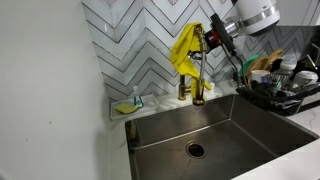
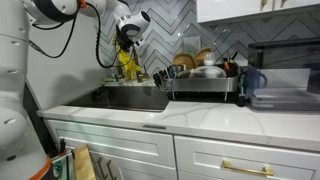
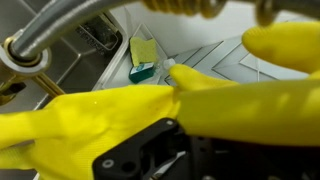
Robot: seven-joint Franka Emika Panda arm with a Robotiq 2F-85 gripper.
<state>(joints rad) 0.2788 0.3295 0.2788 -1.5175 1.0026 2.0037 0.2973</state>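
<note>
place: home kitchen | evidence: steel sink, brass faucet, dish rack, white cabinets, chevron tile backsplash

Arm: white rounded shells, glossy, w/ dark bands at the joints. Thin black cable runs along the links behind the claw, slack in places. Wrist link just above the claw is pale grey-white & bulbous. Claw itself is matte black, blocky. In the wrist view, claw housing shows small round screw holes & angular plates.
</note>
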